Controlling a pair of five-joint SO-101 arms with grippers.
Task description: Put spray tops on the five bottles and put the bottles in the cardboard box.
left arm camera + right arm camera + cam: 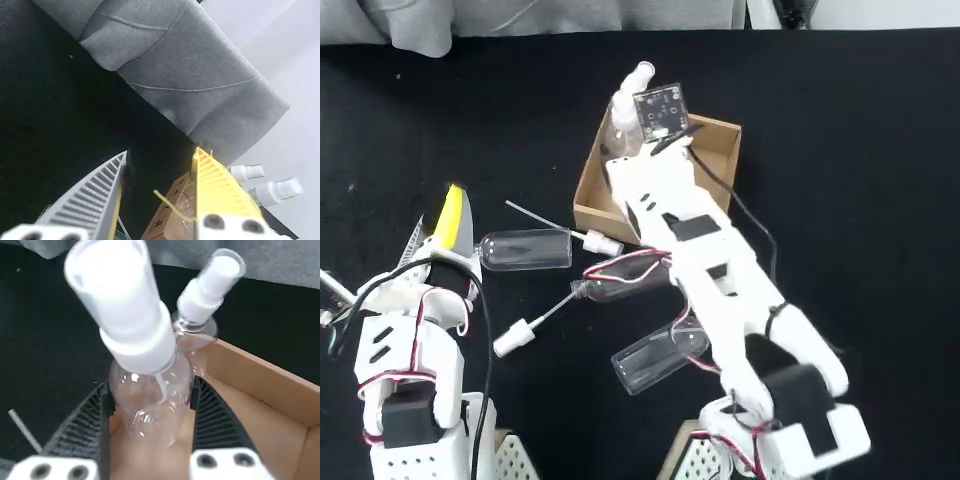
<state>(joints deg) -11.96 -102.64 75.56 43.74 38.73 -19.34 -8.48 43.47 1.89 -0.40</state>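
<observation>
Black tabletop (840, 150) is crossed by the outstretched right arm (720, 270); the right gripper (150, 390) is clamped on a capped bottle (145, 415) at the cardboard box (720, 140) corner. The left gripper (161, 152) is held parted, well apart from the box.

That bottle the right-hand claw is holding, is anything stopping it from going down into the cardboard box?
Nothing visible blocks it. The right gripper holds the capped bottle over the cardboard box, whose floor beside it looks bare. A second capped bottle stands at the box's far wall, close behind.
</observation>
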